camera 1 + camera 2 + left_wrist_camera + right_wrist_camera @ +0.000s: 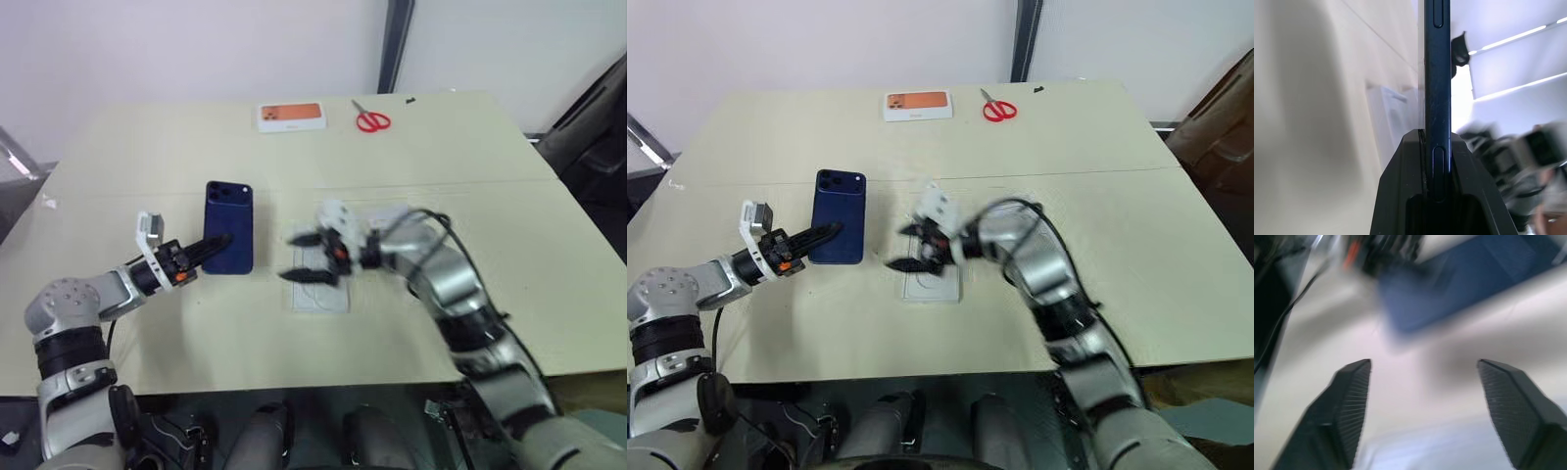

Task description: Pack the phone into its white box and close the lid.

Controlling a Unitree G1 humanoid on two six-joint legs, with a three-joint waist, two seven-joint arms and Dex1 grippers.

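Gripping the phone (229, 226) by its near edge, left gripper (217, 242) is clamped tight. Right gripper (304, 257) stands spread wide and empty above the white box (320, 294), just beside the phone. Beige table (470, 186); scissors (371, 118) well beyond both fingers.

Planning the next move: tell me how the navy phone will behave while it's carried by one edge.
The phone is a slim slab, so probably stiff, not floppy. The left gripper is shut on its thin edge alone, so it may pivot or slip; the glossy side looks smooth. Probably dense for its size.
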